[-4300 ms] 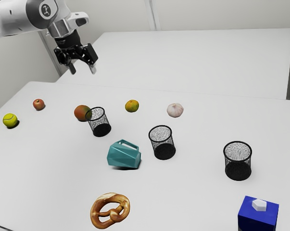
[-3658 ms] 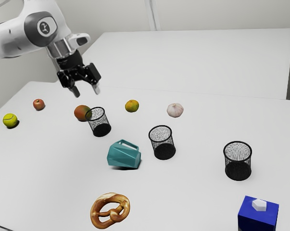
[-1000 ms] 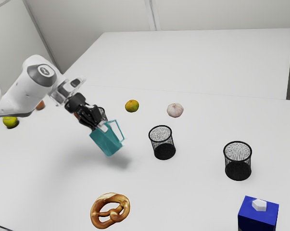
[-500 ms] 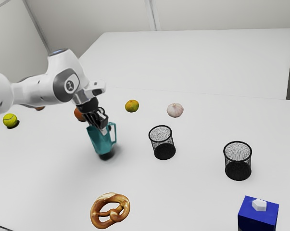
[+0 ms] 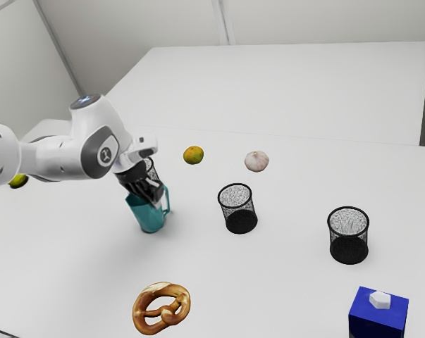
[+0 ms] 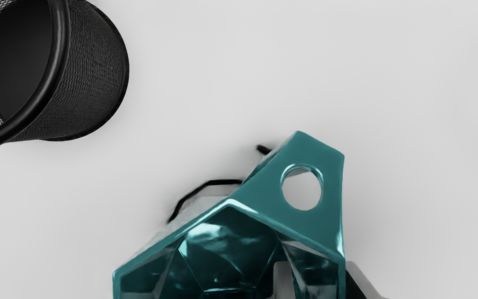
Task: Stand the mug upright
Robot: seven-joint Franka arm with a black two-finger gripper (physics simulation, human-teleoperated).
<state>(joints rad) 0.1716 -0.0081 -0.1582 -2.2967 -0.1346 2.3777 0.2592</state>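
Mug of glossy, faceted teal stands close to upright on the smooth white table, mouth up, handle toward the exterior view's right. The black two-finger gripper is clamped on the mug's wall, one finger inside the rim, the other outside. A round black wire-mesh basket sits apart, on the handle's side.

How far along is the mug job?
Done, by the look of it: mug is mouth up and roughly upright in the exterior view. In hand: end effector is shut on its wall, one finger inside, one outside. Left: seat the base flat if it isn't already (can't tell full contact with the table), then release and back off.
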